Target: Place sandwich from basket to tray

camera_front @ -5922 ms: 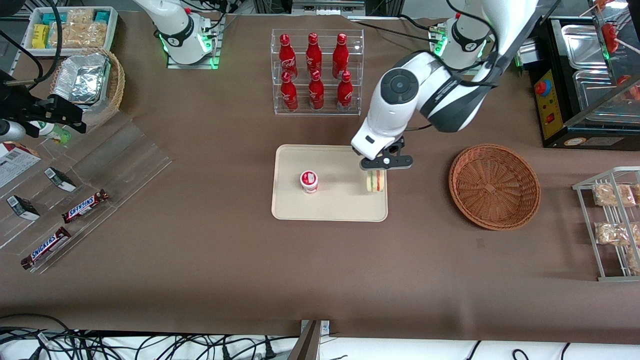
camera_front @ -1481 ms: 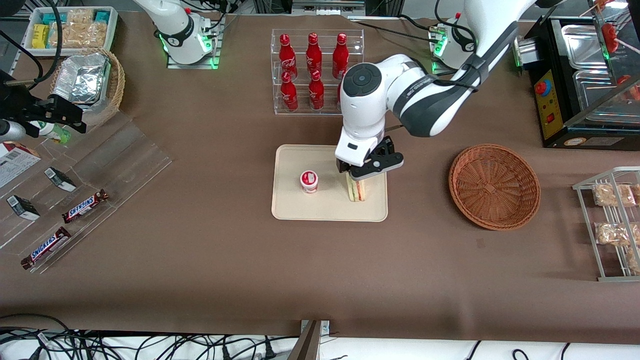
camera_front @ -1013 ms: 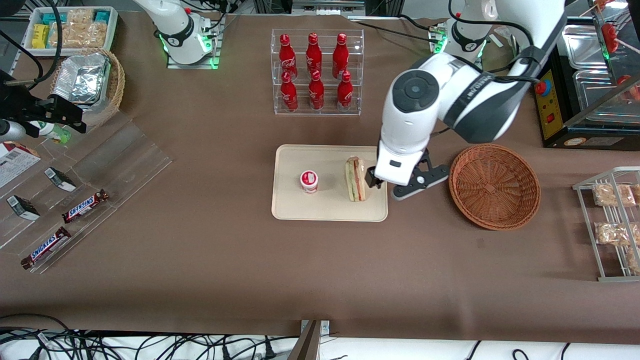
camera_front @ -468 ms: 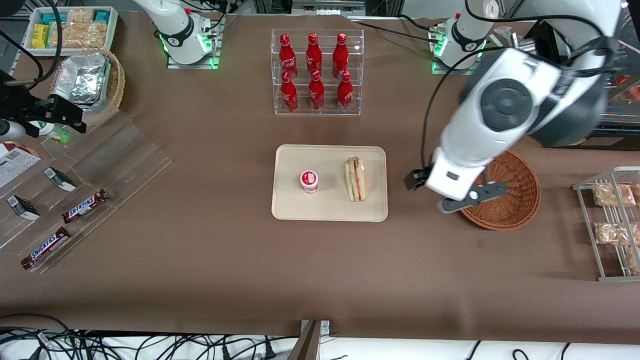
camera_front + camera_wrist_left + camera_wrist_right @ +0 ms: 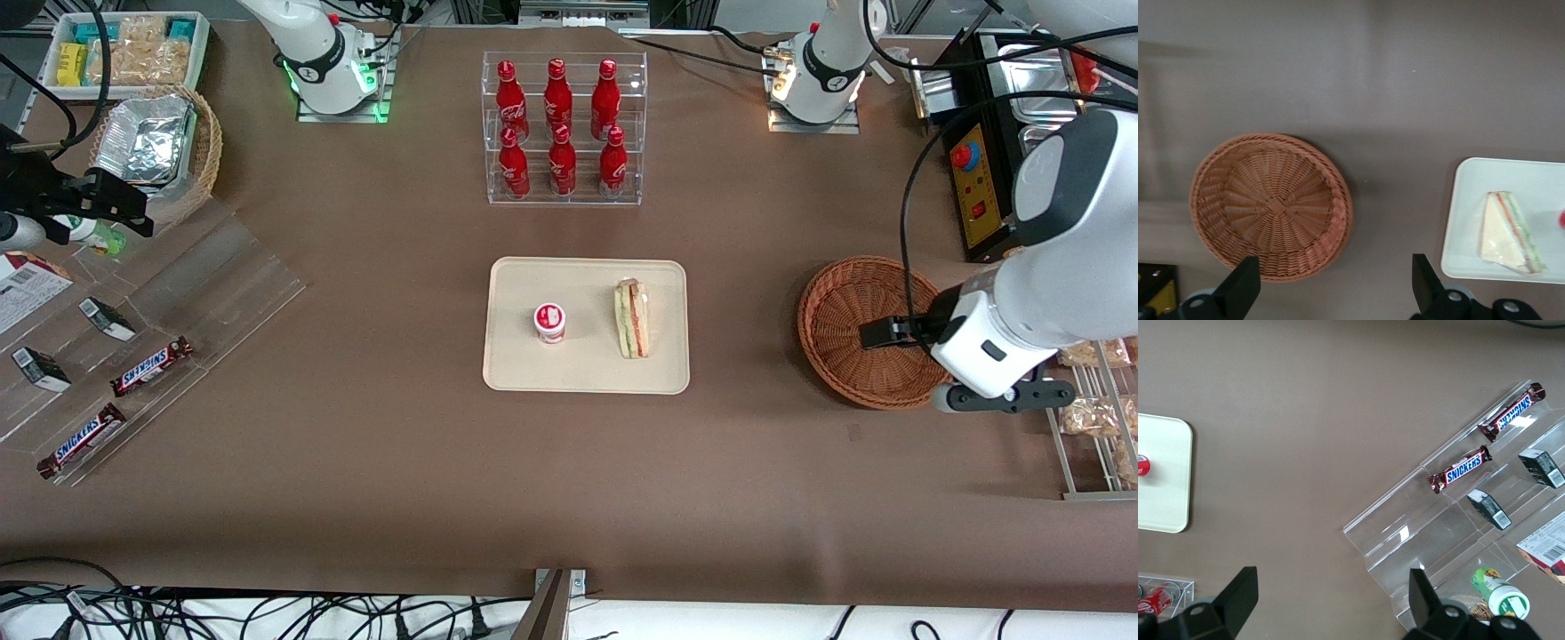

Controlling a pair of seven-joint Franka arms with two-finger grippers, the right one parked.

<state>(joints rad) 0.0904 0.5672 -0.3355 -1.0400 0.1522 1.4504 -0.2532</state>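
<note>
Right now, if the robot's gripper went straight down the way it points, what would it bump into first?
Probably the bare brown table, between the basket and the tray. The open gripper hangs empty above it; depth is uncertain.

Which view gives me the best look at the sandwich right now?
The left wrist view: the sandwich shows its whole triangular face, lying on the tray. The front view shows only its layered cut edge. The right wrist view misses it. The gripper is open above the table, near the basket.
</note>
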